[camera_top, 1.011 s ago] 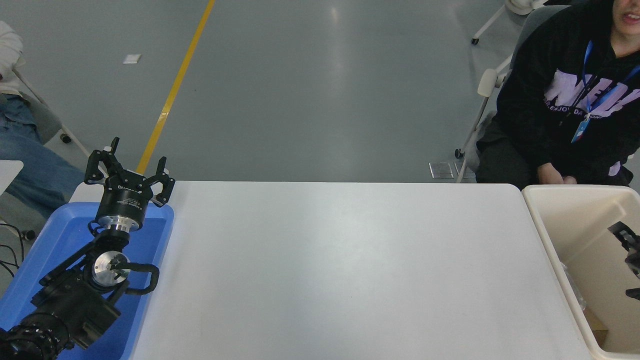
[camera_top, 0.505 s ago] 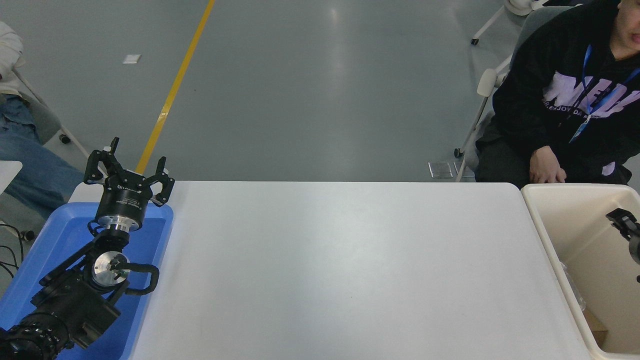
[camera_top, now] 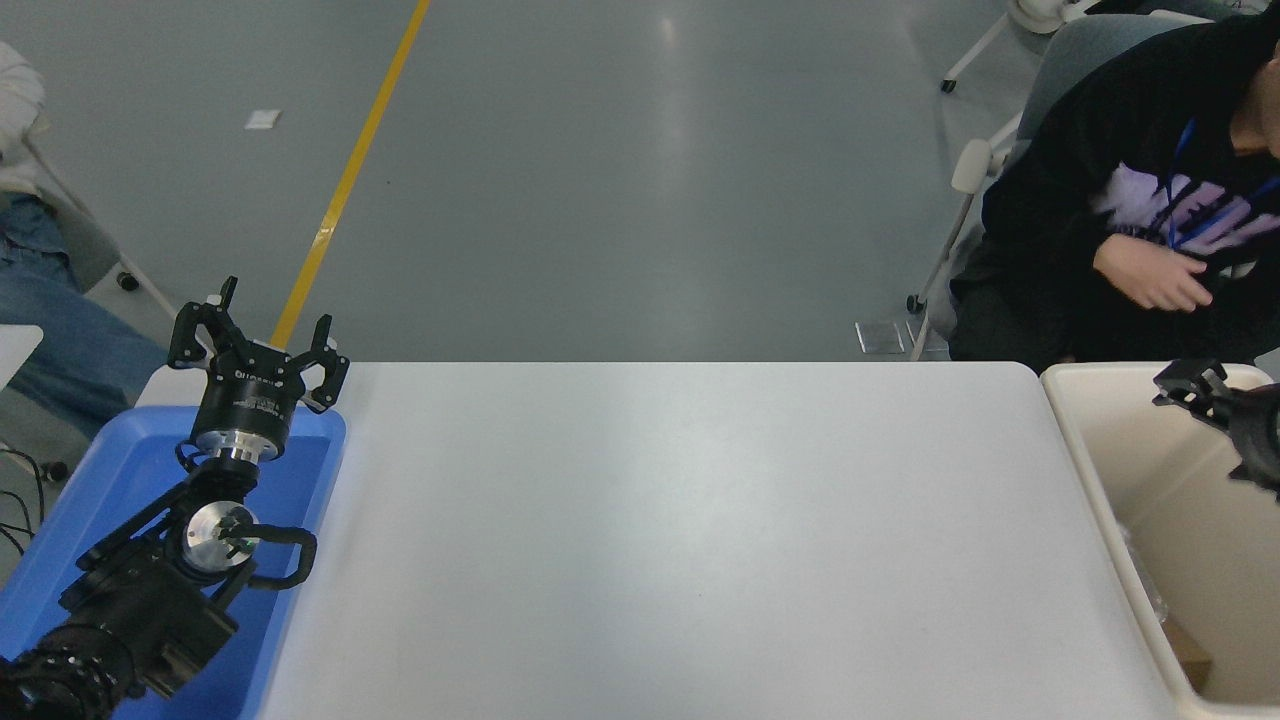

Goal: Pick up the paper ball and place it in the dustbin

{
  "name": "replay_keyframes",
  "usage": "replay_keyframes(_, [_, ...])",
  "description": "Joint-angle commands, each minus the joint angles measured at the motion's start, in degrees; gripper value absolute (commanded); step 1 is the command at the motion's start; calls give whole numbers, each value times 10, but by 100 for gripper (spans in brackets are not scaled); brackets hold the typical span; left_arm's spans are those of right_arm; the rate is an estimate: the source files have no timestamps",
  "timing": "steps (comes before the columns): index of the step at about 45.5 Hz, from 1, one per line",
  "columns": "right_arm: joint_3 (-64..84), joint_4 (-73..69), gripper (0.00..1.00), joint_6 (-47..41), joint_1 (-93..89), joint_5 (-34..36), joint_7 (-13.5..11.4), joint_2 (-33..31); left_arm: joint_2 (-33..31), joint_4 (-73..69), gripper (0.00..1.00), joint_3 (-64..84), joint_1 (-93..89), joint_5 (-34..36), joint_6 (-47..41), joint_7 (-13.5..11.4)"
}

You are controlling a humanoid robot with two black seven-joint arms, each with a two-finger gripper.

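Left end effector (camera_top: pixel 262 343), fingers spread apart, parked above the blue tray (camera_top: pixel 60 510) at the white surface (camera_top: pixel 680 540). At right, the cream dustbin (camera_top: pixel 1085 440); right end effector (camera_top: pixel 1190 385) above its far rim, finger state indeterminate. Paper ball not visible. Seated person (camera_top: pixel 1060 230) beyond.

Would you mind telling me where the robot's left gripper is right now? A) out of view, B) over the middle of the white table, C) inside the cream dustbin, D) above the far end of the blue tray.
D: the left gripper, fingers spread, hangs over the far end of the blue tray at the white table's left side, far from the dustbin.
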State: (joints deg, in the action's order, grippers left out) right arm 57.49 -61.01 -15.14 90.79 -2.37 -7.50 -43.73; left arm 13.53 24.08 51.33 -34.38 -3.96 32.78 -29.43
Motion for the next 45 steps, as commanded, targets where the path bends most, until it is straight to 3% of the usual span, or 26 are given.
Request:
replay_keyframes(1, [111,-73,100,-224,203,2,0,31,0,0,99,-1,0,-1,0,0])
replay_keyframes(4, [123,-73,100,-299,254,2,0,53,0,0,99,0,0,-1,0,0])
replay_keyframes(26, [148,-125,100,-299,457,3,0,261,-1,0,99,-1,0,-1,0,-1])
replay_keyframes(45, [152,-127,100,-299,490,27,1,285,0,0,99,0,0,-1,0,0])
